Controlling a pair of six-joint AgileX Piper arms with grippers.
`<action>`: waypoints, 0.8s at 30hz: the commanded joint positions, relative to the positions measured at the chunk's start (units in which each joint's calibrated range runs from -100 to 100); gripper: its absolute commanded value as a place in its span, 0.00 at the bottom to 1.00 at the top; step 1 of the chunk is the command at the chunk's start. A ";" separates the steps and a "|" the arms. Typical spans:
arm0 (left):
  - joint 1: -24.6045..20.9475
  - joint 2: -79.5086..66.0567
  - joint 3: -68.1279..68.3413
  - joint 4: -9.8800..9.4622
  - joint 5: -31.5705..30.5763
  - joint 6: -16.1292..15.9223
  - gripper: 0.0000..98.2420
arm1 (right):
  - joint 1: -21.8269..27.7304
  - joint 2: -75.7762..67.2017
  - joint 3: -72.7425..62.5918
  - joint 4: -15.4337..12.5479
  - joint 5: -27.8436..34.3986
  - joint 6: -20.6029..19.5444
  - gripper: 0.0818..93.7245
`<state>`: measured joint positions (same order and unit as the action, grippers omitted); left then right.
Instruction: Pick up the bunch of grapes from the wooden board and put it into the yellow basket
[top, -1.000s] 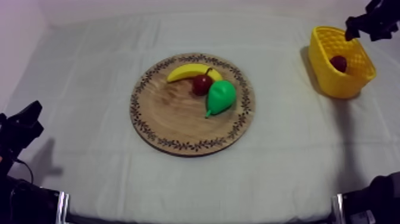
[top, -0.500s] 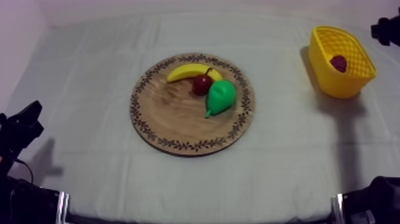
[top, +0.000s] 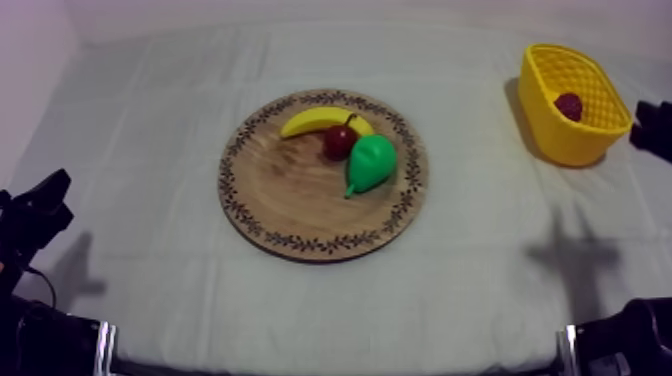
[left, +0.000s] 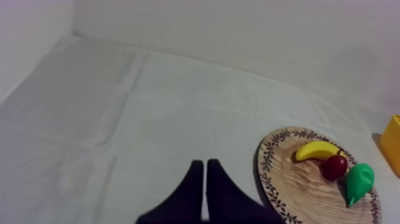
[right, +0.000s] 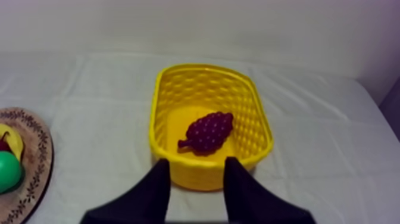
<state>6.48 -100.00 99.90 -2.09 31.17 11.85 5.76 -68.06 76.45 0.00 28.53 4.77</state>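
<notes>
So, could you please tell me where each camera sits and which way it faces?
Top view: overhead, slanting down on the wooden board and yellow basket; left gripper low left, right gripper beside the basket.
Left wrist view: on the left arm, low over the cloth, facing the board; own fingers shut.
Right wrist view: on the right arm, facing the basket holding the bunch of grapes; own fingers open.
Shared: all three show the board's pear.

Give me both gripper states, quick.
Left gripper: jaws shut, holding nothing.
Right gripper: jaws open, holding nothing; the bunch of grapes lies in the yellow basket.
</notes>
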 joint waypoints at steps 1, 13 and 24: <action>0.00 0.00 -0.02 -0.04 -0.05 -0.01 0.00 | -0.18 -7.63 6.19 -0.12 -0.66 -0.25 0.25; 0.00 0.00 -0.02 -0.04 -0.05 -0.01 0.00 | -1.18 -22.51 19.78 -0.32 -1.41 -2.00 0.02; 0.00 0.00 -0.02 -0.04 -0.05 -0.01 0.00 | -2.62 -27.38 23.18 -2.17 0.12 -3.69 0.01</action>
<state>6.48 -100.00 99.90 -2.09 31.17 11.85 3.31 -95.28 99.58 -1.70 28.12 1.34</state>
